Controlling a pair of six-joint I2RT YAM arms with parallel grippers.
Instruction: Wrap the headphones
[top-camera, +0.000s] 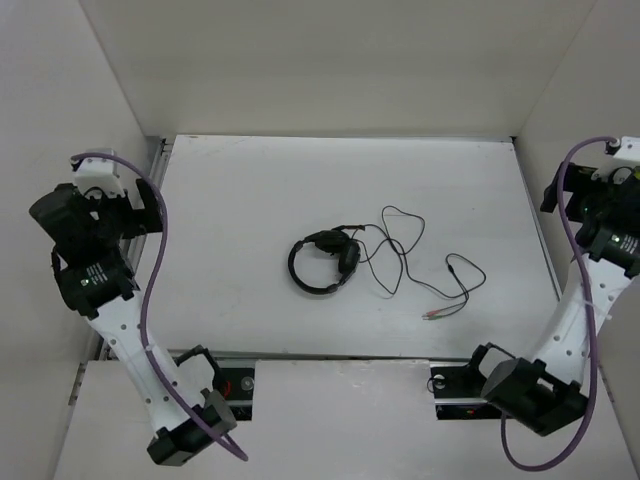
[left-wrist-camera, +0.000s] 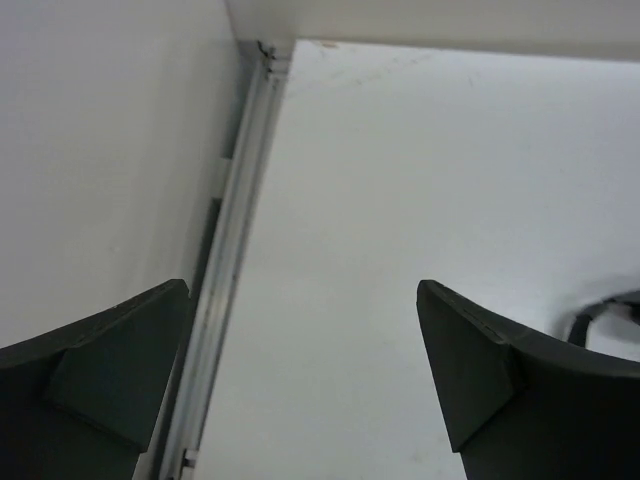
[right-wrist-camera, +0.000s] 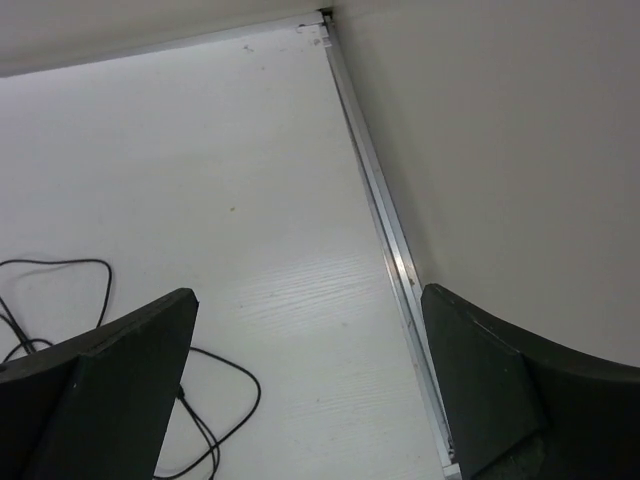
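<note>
Looking at where everything sits, this one comes down to left vs right. The small black over-ear headphones (top-camera: 322, 264) lie near the middle of the white desk (top-camera: 230, 190). The thin headband loops toward the left arm's side and the padded earcups sit on the right of that loop. From there the long thin black cable (top-camera: 398, 250) runs off to the right in loose loops. It ends in the pink and green plugs (top-camera: 432, 315), which lie closer to the near edge and clearly on the right arm's half. So the long axis of the whole tangle runs roughly left to right, headset end left, plug end right.

Both arms sit out at the desk's side edges, well apart from the headset. The left gripper (left-wrist-camera: 302, 290) has its jaws spread wide with nothing between them. Its wrist camera only catches a sliver of black at the right border, probably the headset. The right gripper (right-wrist-camera: 308, 295) is spread wide and empty too, with cable loops showing on the desk to its lower left.

My guess is the left arm is the better pick for holding the headset. The right one is nearer the plugs and slack cable, so it'd do the winding. Nothing's wrapped yet, so it looks like the very start. Those loose loops could snag.
</note>
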